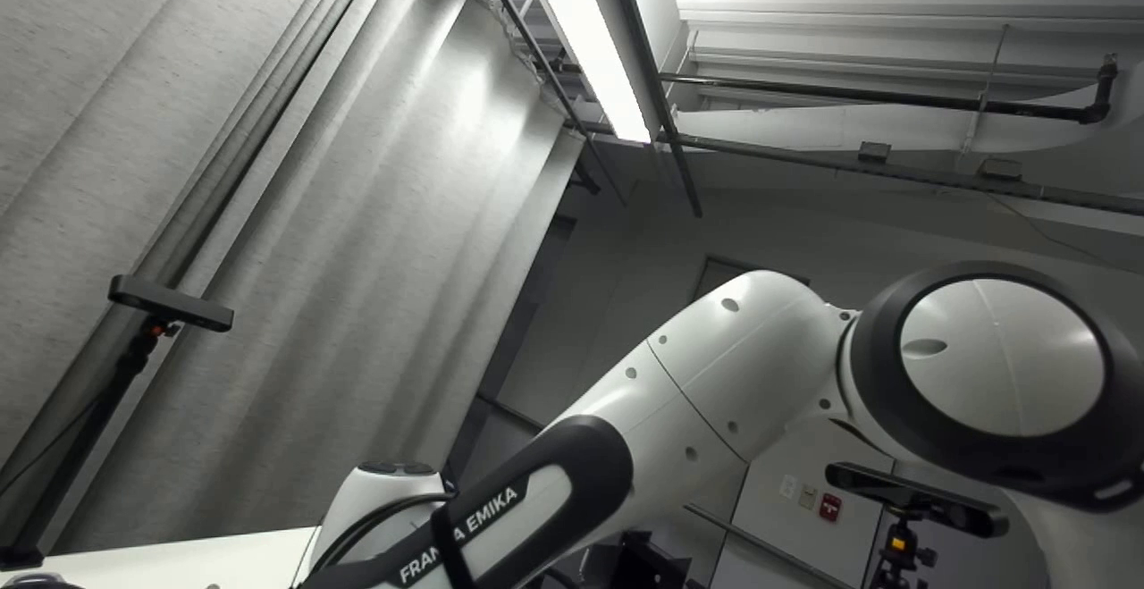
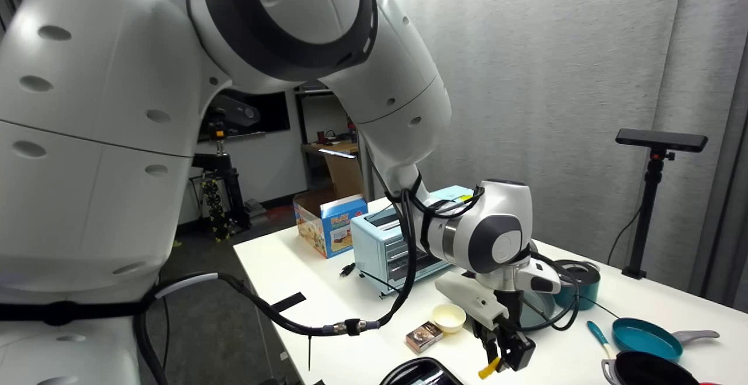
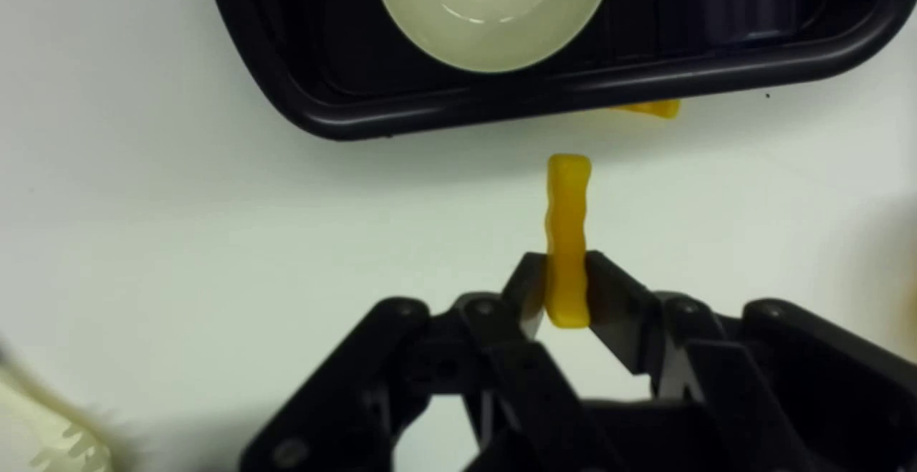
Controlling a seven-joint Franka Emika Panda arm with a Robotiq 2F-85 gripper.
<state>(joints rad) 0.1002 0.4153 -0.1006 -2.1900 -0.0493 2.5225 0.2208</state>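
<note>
My gripper is shut on a yellow wavy-edged stick, held near one end between the fingertips. In an exterior view the gripper points down over the white table, with the yellow stick jutting from it. In the wrist view a black tray lies just beyond the stick's far end. A cream bowl sits inside the tray. A second yellow piece shows partly from beneath the tray's near rim. The gripper is out of sight in an exterior view that shows mostly arm, curtain and ceiling.
On the table stand a light-blue toaster oven, a printed cardboard box, a small box and another cream bowl. A teal pan and dark pot lie beyond the gripper. Cables hang along the arm.
</note>
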